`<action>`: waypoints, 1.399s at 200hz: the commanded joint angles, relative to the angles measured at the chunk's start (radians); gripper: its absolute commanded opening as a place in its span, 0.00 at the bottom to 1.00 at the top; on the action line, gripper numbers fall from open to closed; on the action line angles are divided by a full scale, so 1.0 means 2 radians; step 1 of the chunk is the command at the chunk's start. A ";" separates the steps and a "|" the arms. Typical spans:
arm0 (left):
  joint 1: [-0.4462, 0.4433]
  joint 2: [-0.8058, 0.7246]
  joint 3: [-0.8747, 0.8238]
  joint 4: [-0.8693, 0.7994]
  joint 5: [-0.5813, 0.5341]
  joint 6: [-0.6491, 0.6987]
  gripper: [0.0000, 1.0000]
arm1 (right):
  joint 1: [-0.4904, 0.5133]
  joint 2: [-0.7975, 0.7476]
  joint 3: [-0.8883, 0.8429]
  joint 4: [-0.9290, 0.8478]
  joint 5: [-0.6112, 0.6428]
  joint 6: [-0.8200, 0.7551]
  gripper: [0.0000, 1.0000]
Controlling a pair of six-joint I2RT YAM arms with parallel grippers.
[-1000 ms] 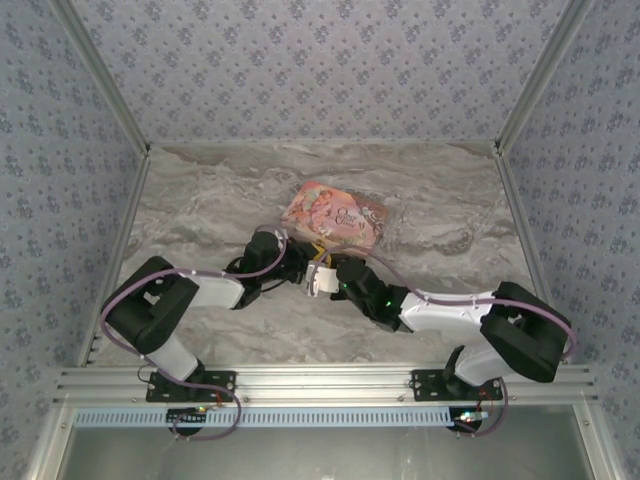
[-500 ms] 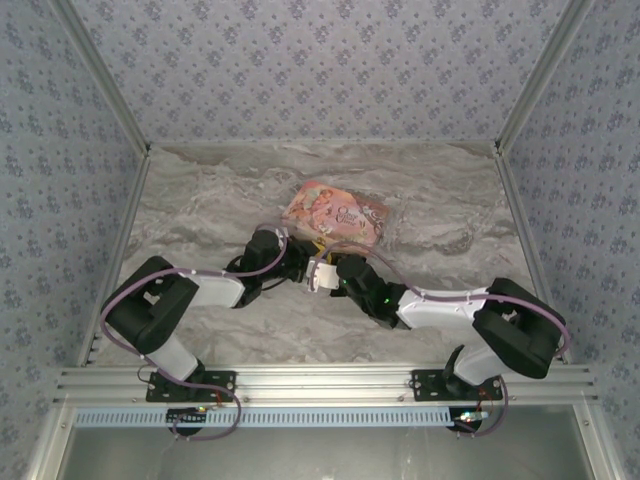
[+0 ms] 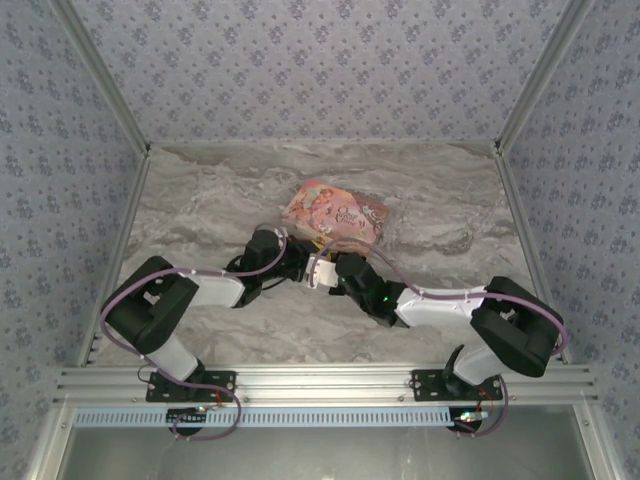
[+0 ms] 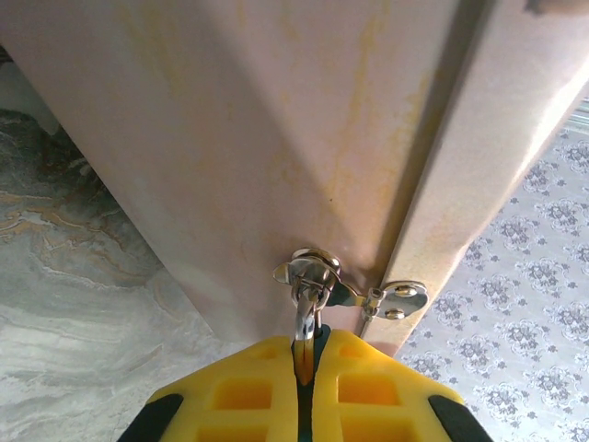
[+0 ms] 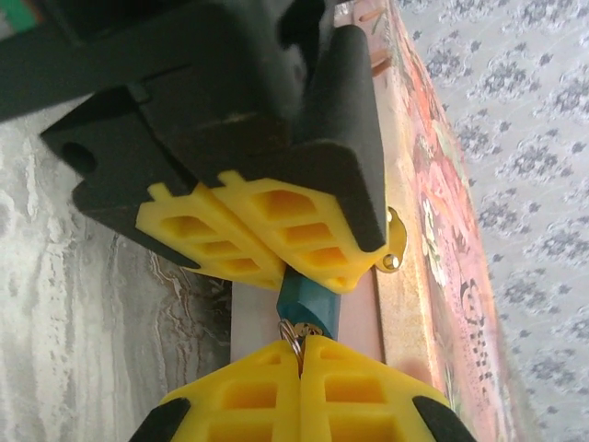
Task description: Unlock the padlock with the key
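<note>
In the right wrist view the tiny teal padlock (image 5: 309, 304) is pinched between the left gripper's yellow fingers (image 5: 267, 230) above it. A small key (image 5: 306, 328) with a silver ring (image 5: 289, 333) sits at its lower end. My right gripper (image 5: 301, 354) is shut on that key. In the left wrist view my left gripper (image 4: 308, 354) is shut on the padlock, whose silver shackle (image 4: 303, 318) passes through a metal hasp (image 4: 308, 270) on the pink book (image 4: 276, 138). From above, the left gripper (image 3: 300, 265) and the right gripper (image 3: 326, 272) meet tip to tip at the book's near edge.
The pink illustrated book (image 3: 335, 215) lies mid-table on the marble top (image 3: 200, 200), just beyond both grippers. A hasp plate (image 4: 402, 300) sits on its near edge. Patterned walls (image 3: 320, 60) enclose the back and sides.
The right gripper has edged slightly left toward the left gripper and the book. The left arm has stayed in place. The left gripper stays shut; the right has just closed.
</note>
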 commanded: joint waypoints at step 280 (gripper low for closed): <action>0.024 -0.134 0.004 -0.199 -0.067 0.139 0.55 | -0.056 0.037 -0.086 0.139 -0.158 0.689 0.00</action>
